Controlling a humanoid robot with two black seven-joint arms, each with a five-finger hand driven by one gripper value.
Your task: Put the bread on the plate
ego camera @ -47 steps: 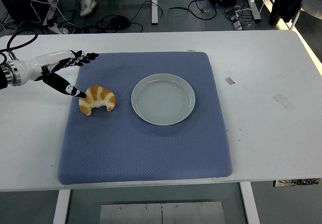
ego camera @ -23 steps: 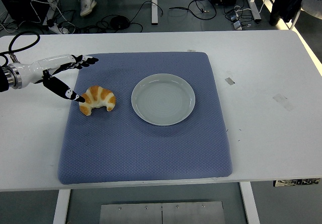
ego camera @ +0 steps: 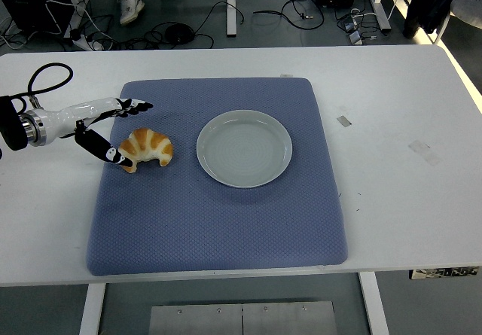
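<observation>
Bread (ego camera: 147,148), a croissant, lies on the blue mat (ego camera: 218,222) just left of the empty plate (ego camera: 244,148), ungrasped, and may get shoved or roll off since the left hand (ego camera: 105,128) only brackets its left end, fingers (ego camera: 134,107) spread apart, thumb tip touching it.

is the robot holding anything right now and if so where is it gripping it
Nothing is held. The left hand is spread open beside the croissant, its thumb tip at the bread's left end and its fingers extended above it, not closed around it. The plate is bare.
</observation>
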